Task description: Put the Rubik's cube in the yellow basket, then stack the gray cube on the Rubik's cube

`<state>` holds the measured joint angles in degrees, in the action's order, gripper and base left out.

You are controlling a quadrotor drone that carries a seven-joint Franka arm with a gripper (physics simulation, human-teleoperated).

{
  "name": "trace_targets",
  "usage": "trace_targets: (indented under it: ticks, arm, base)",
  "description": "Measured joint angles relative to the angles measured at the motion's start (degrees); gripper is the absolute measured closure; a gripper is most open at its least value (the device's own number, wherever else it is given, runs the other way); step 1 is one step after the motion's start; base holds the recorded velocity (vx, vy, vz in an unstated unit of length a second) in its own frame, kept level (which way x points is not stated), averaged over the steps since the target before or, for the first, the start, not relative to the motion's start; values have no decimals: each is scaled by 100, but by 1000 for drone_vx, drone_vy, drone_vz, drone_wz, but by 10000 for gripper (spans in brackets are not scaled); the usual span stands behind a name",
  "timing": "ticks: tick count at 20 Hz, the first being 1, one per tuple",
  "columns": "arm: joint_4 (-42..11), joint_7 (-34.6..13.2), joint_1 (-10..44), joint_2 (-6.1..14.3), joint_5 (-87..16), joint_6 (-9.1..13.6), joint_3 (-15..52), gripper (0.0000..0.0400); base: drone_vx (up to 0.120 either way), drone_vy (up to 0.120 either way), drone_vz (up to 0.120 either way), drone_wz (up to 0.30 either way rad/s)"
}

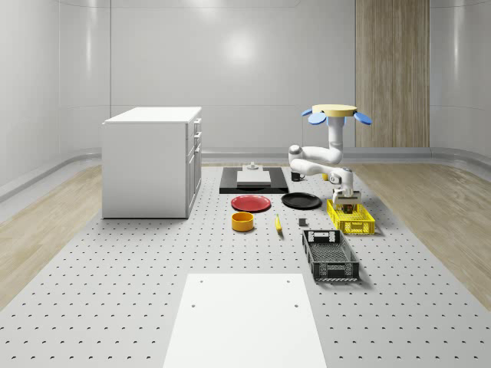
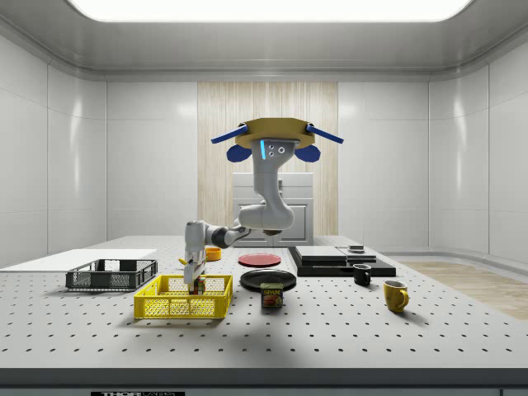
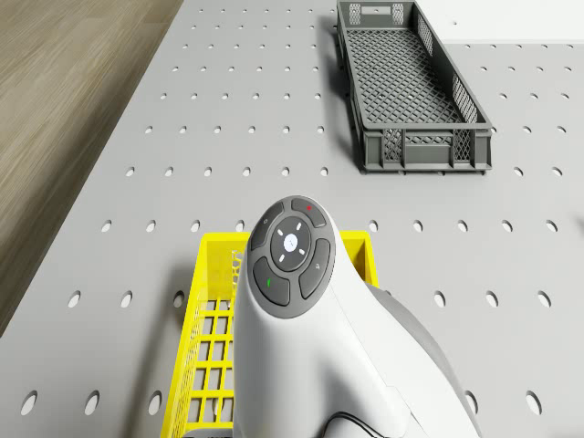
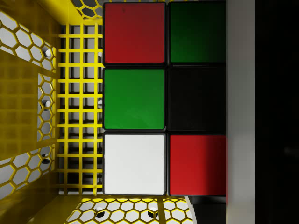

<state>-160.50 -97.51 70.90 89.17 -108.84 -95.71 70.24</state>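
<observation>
The drone [image 2: 275, 139] hovers above the tabletop [image 1: 115, 291], just behind the yellow basket [image 1: 351, 217], its white arm [image 2: 260, 216] bending down and forward. The tool [image 2: 196, 283] reaches down inside the basket, and in the side view something is held between its fingers. The wrist view looks straight at the Rubik's cube [image 4: 135, 99], red, green and white tiles showing, with the basket's yellow mesh floor and walls around it. So the tool looks pinched on the Rubik's cube, low inside the basket. A gray crate [image 1: 331, 255] lies near the basket, and a red plate [image 1: 251, 202] and a black plate [image 1: 301, 201] sit further along.
</observation>
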Motion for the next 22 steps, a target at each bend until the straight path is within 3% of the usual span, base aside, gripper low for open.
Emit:
trace_targets:
  ticks: [4, 9, 14, 22]
  arm:
    - [83, 0, 50, -25, -227, -81, -239, 75]
    - [134, 6, 72, -62, -365, -110, -377, 25]
    - [109, 17, 43, -91, -325, -55, -322, 7]
    - [24, 30, -23, -116, -135, 69, -105, 1]
  base:
    - [0, 0, 0, 0]
    - [0, 0, 0, 0]
    - [0, 0, 0, 0]
    - [0, -10, 115, 0]
